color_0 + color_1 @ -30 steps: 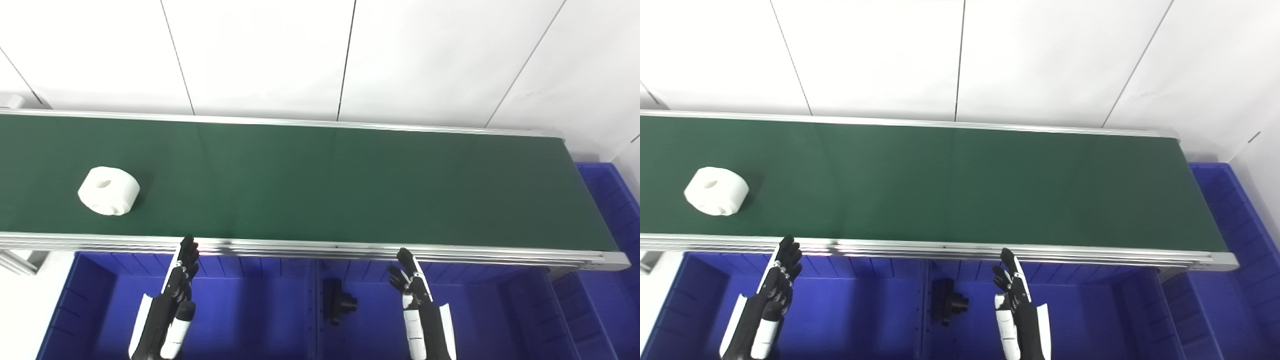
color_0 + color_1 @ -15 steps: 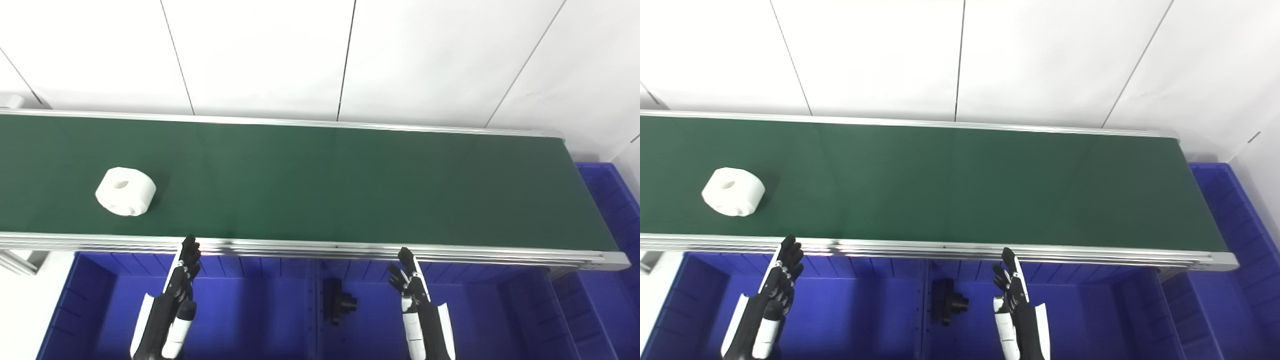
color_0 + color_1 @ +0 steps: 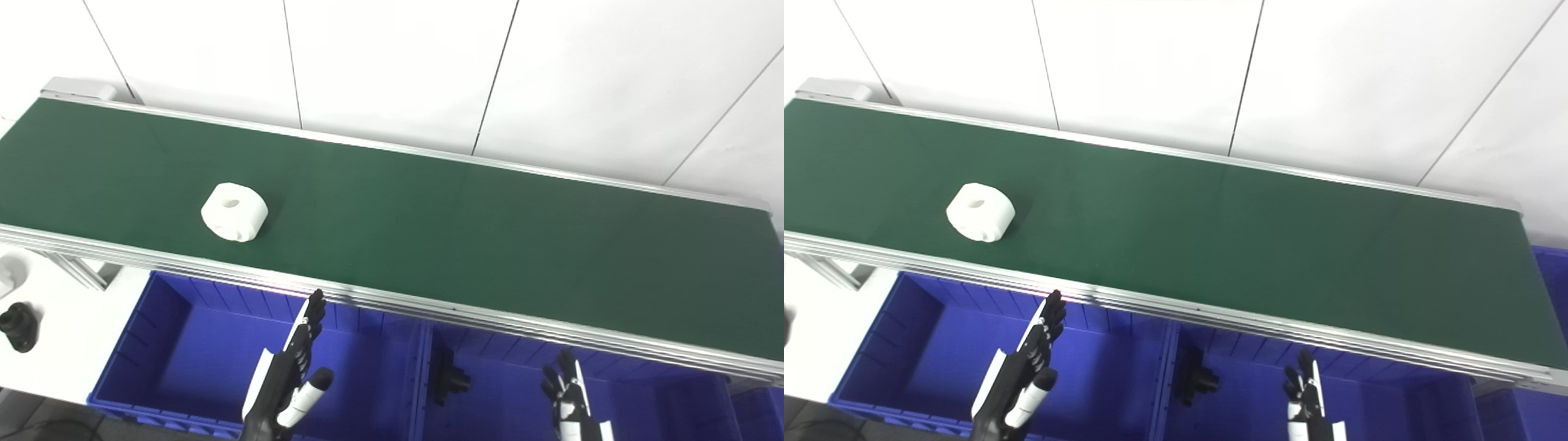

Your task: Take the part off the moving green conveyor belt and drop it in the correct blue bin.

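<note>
A white round part (image 3: 234, 212) with a centre hole lies on the green conveyor belt (image 3: 429, 220), left of the middle and near the front edge; it also shows in the right eye view (image 3: 980, 212). My left hand (image 3: 291, 373) is open and empty, fingers straight, over the left blue bin (image 3: 202, 343), below and right of the part. My right hand (image 3: 572, 404) is open and empty, low over the middle blue bin (image 3: 502, 392).
A black part (image 3: 450, 383) lies in the middle bin. The belt's silver front rail (image 3: 392, 303) runs between my hands and the belt. A black part (image 3: 18, 318) sits on the white surface at the far left. Another blue bin (image 3: 1552, 269) stands at the right end.
The camera has turned left and tilted, shifting the whole picture. The white part has ridden the belt to the right. Both hands stay open over the bins.
</note>
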Robot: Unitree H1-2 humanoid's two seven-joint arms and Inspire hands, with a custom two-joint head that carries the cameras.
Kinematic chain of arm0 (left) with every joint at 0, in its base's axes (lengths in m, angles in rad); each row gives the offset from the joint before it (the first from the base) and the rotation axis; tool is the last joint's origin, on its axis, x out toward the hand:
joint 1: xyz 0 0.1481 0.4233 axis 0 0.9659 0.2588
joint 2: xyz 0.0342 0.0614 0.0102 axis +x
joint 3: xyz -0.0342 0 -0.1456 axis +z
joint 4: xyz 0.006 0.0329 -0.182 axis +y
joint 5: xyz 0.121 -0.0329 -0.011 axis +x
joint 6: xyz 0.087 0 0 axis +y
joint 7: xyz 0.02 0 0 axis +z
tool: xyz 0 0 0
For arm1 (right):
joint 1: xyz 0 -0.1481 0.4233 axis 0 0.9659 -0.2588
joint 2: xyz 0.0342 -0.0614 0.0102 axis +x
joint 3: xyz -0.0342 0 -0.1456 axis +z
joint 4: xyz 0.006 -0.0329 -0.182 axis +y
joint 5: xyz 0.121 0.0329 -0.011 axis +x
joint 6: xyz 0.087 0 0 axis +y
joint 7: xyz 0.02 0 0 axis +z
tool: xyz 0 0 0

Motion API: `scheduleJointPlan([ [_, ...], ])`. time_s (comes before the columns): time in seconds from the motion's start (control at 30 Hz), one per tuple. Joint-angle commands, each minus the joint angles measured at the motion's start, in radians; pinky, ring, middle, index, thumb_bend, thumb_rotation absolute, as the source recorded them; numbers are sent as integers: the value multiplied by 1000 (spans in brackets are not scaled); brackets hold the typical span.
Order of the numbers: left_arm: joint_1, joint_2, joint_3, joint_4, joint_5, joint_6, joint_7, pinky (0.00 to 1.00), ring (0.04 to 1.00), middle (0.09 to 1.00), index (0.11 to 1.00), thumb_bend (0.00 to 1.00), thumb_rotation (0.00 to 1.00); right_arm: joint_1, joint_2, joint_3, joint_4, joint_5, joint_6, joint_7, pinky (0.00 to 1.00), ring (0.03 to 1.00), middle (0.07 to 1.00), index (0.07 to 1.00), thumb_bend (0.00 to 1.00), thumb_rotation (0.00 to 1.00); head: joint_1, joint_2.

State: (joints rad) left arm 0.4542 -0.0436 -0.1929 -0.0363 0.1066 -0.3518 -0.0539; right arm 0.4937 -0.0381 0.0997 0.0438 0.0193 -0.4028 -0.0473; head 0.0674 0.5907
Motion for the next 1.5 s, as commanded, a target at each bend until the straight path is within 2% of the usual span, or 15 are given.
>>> scheduleJointPlan([
  [0.0,-11,-14,-7,14,21,-55,19,1000,1000,1000,1000,830,842,-6,-5,-8,9,21,-53,25,970,972,1000,1000,738,1000,9,-12],
  [0.1,-27,-25,-5,49,37,-78,36,1000,1000,1000,1000,831,843,-26,-10,-20,49,26,-62,40,975,971,1000,1000,738,1000,40,-41],
  [0.27,-49,-26,-1,75,37,-99,53,999,1000,999,1000,851,817,-49,-1,-33,84,28,-64,52,974,960,1000,1000,680,1000,59,-60],
  [0.37,-49,-11,-1,37,26,-112,48,1000,1000,995,998,834,800,-56,5,-36,99,27,-66,54,985,960,1000,1000,680,1000,61,-80],
  [0.5,-51,24,5,-40,49,-116,50,979,990,984,994,896,740,-61,11,-38,113,20,-65,49,987,954,1000,1000,667,1000,59,-87],
  [0.57,-55,47,19,-104,92,-112,50,920,968,956,985,891,686,-62,13,-40,115,20,-65,49,983,950,1000,1000,678,1000,58,-90],
  [0.7,-97,99,52,-210,178,-85,38,898,983,968,969,912,613,-60,13,-42,111,27,-65,54,978,949,1000,1000,671,1000,54,-76],
  [0.8,-151,144,79,-275,244,-34,17,971,982,957,944,988,591,-55,11,-39,99,53,-62,69,992,957,1000,1000,662,1000,51,-62],
  [0.87,-188,178,90,-299,282,-18,3,922,971,951,939,973,560,-51,10,-39,90,50,-60,71,992,958,1000,1000,661,1000,52,-49],
  [0.9,-204,192,95,-309,300,-10,-2,827,933,941,929,955,500,-49,9,-40,85,44,-59,71,976,952,1000,1000,659,1000,52,-49],
  [1.0,-297,242,117,-351,464,42,-29,742,890,933,917,942,427,-46,9,-39,73,29,-49,69,953,942,1000,1000,669,1000,55,-33],
  [1.03,-333,259,120,-356,524,55,-39,761,876,921,908,949,393,-44,11,-39,68,25,-42,67,947,940,1000,1000,679,1000,54,-29],
  [1.2,-484,334,113,-292,681,97,-75,830,889,901,872,998,289,-42,20,-33,58,15,-30,64,967,936,994,1000,710,1000,42,-17],
  [1.33,-572,380,98,-215,691,106,-100,862,902,898,862,1000,218,-42,30,-27,54,15,-23,67,980,940,995,1000,723,1000,29,-8],
  [1.47,-677,423,63,-82,696,84,-108,872,899,884,860,1000,200,-45,39,-23,52,8,-16,66,977,941,991,1000,743,1000,14,-2],
])
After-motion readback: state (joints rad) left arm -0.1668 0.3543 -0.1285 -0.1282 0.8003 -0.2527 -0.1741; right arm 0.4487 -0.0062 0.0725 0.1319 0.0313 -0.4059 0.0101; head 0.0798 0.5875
